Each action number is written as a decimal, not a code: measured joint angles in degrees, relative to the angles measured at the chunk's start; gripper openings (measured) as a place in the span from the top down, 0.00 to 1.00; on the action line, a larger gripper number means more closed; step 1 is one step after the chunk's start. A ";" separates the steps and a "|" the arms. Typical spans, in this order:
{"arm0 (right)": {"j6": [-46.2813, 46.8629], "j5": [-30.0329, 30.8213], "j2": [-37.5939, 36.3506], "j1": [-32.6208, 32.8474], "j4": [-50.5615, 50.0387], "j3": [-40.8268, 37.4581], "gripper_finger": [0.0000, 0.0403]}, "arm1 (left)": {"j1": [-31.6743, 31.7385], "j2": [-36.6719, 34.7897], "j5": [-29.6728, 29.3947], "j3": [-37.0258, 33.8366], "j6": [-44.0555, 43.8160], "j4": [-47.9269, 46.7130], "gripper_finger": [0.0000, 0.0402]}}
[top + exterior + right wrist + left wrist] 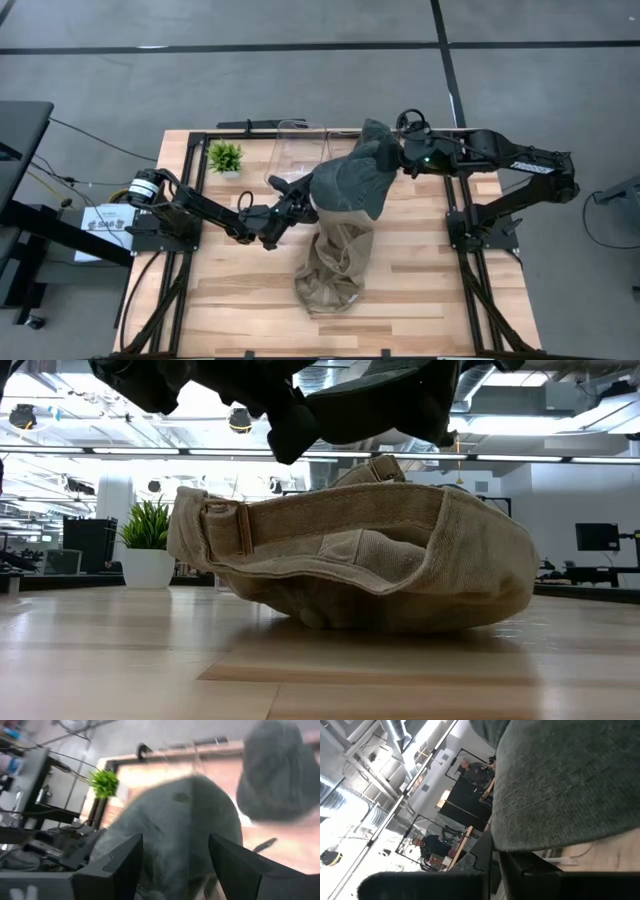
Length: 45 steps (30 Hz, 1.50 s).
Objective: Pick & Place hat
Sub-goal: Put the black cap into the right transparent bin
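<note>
**Grey hat held aloft over tan hat, both arms meeting at table centre**

- Grey hat (pixel 352 180) hangs above the table, just off centre toward 12 o'clock. In the low view it shows only as a dark mass along the top edge, clear of the wood, so it is carried, not resting.
- Left gripper (pixel 296 205) reaches in from 9 o'clock, fingers pinched shut at the hat's brim edge. Likely this is the hold that keeps the hat up.
- Right gripper (pixel 398 152) comes from 2 o'clock, fingers (pixel 125 860) partly open, the crown in front of them. Gripping nothing that I can see; probably steadying or lining up.
- Tan hat (pixel 332 262) lies on the table (pixel 240 290) at 6 o'clock of the grey one, opening up, strap showing.
- Small potted plant (pixel 224 157) at 10 o'clock, well apart.
- Clear container (pixel 296 148) at 12 o'clock, just beyond the grey hat; possibly the drop spot, not certain.
</note>
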 joint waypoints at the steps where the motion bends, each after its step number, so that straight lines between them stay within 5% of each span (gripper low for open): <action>1: 2.67 -1.38 -0.03 -0.27 -1.15 -0.01 0.46 | 0.00 -0.22 0.04 0.02 0.29 0.24 0.96; 5: 11.65 -7.00 -0.31 -1.09 -2.46 0.01 0.46 | 0.00 -1.38 0.05 0.02 0.86 0.43 0.96; 23: 19.21 -12.05 -0.33 -1.15 2.99 0.01 0.47 | 0.31 -2.15 0.06 0.02 0.38 -1.42 0.96; 45: 16.57 -12.01 -0.35 -1.13 13.92 0.01 0.49 | 0.33 -2.13 0.26 0.02 -1.61 -2.98 0.96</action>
